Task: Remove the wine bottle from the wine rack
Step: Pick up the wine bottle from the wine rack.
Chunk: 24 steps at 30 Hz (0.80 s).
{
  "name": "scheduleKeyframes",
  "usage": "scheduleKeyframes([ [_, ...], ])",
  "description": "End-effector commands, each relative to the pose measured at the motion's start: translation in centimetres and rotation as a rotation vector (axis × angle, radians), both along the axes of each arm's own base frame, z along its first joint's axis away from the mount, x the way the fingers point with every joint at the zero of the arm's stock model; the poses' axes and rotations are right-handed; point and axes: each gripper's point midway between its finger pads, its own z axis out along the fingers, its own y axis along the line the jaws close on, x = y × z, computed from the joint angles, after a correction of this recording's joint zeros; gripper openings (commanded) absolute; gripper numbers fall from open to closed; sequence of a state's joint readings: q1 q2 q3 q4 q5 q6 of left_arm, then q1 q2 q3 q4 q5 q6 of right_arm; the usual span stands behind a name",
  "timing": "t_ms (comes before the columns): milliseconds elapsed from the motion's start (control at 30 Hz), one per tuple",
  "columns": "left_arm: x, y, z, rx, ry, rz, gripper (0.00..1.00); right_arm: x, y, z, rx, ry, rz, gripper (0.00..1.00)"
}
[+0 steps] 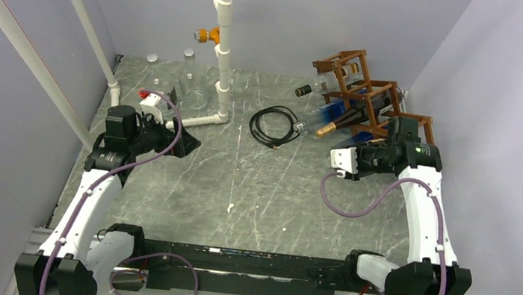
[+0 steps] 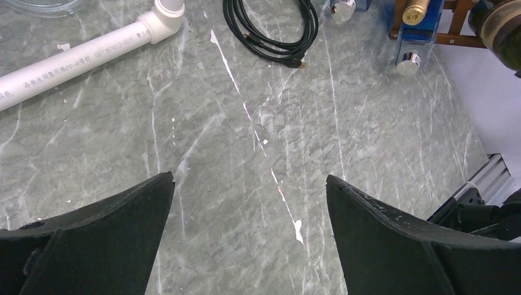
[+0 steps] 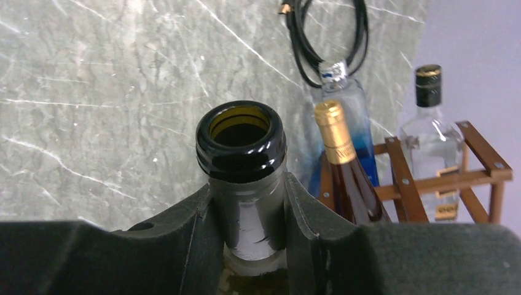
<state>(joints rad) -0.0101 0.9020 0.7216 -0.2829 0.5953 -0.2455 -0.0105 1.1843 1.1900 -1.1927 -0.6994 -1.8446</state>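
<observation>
Clamping the neck of the dark, open-mouthed wine bottle [image 3: 241,138], your right tool [image 3: 246,206] sits just beside the reddish-brown wine rack [image 1: 369,104] at the far right of the bench [image 1: 238,190]. The bottle's body is hidden behind the tool. Your left tool [image 2: 249,203] hangs with jaws wide apart above the bench, well apart from the rack.

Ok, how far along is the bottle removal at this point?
Done: the right hand is clamped on the neck of the dark wine bottle. In hand: the pull-out; the wine rack is close beside it, and whether the bottle has cleared the frame is hidden. Left: carrying it clear and setting it down. The left hand hangs open over the table.
</observation>
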Motion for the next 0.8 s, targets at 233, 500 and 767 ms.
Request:
scheduleKeyframes([
  [233, 0.1, -0.3, 0.6, -0.007, -0.030, -0.027, 0.99, -3.3, 0.8, 2.2, 0.219, 0.121, -0.122, 0.00],
  [500, 0.1, -0.2, 0.7, -0.008, -0.030, -0.028, 1.00, -3.0, 0.8, 4.1, 0.258, 0.085, -0.128, 0.00],
  [767, 0.1, -0.3, 0.7, -0.009, -0.031, -0.029, 1.00, -3.2, 0.5, 4.8, 0.307, 0.073, -0.149, 0.00],
])
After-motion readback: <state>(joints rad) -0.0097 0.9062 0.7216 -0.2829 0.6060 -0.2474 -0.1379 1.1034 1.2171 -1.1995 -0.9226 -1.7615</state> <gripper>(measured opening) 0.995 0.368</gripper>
